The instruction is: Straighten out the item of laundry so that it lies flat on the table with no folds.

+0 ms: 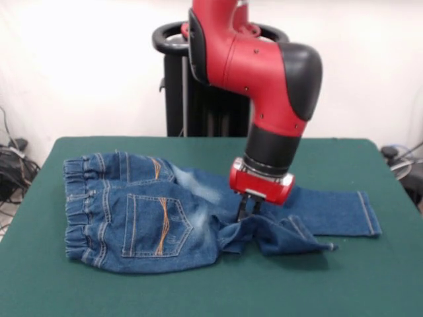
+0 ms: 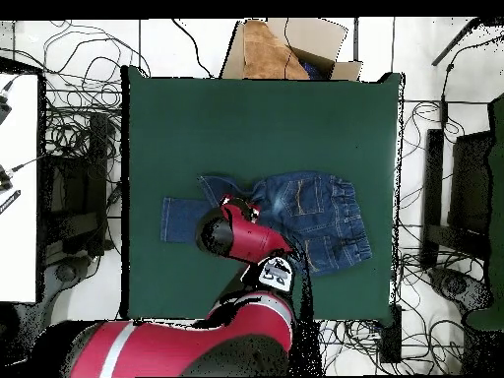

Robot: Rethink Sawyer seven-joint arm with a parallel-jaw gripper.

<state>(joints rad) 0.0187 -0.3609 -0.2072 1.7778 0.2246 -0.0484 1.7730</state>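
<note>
The small blue denim jeans (image 1: 152,221) lie back side up on the dark green table (image 1: 198,294), with the gathered waistband at the left and orange-stitched pockets showing. The far leg lies flat and reaches right to its hem (image 1: 369,212). The near leg (image 1: 284,239) is folded back and crumpled. My gripper (image 1: 247,210) points down, slightly tilted, at the base of that folded leg. Its fingers are close together and pinch the denim, which bunches up toward them. In the overhead view the jeans (image 2: 320,212) lie at the table's middle, and my arm hides the gripper.
The robot's black pedestal (image 1: 198,99) stands behind the table's far edge. An open cardboard box (image 2: 285,49) sits beyond the table edge opposite the robot. Cables lie on the floor round the table (image 2: 197,128). Green felt surrounds the jeans on all sides.
</note>
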